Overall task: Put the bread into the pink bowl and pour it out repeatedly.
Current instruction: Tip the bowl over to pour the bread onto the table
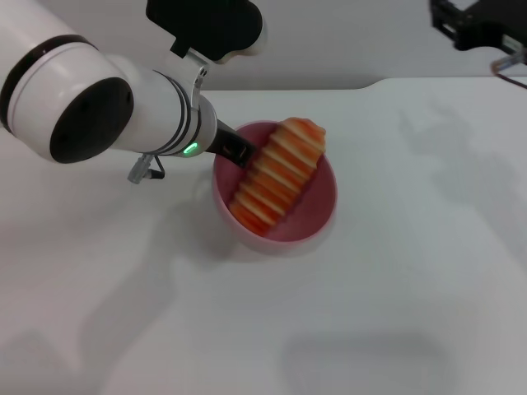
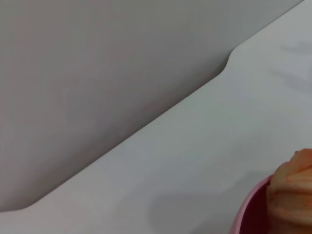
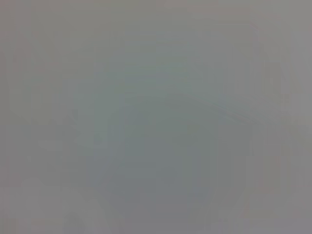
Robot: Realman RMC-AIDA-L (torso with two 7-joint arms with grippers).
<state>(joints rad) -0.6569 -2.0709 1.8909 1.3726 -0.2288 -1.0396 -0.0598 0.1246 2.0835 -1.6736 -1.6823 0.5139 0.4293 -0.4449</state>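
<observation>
Light fell evenly and brightly from above in the head view, leaving the white table point(image 1: 412, 247) nearly washed out. Soft grey shadows lay on it — a broad one near the left, under the left arm point(image 1: 90, 107), and fainter ones to the far right. The pink bowl point(image 1: 317, 216) showed a mild sheen. The bread point(image 1: 276, 177) looked slightly blurred. The right wrist view was a featureless grey haze — wholly out of focus.

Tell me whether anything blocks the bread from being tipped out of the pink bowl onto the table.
Nothing visible does. The bread lies in the pink bowl, held at its rim by the left gripper, with bare table around.
</observation>
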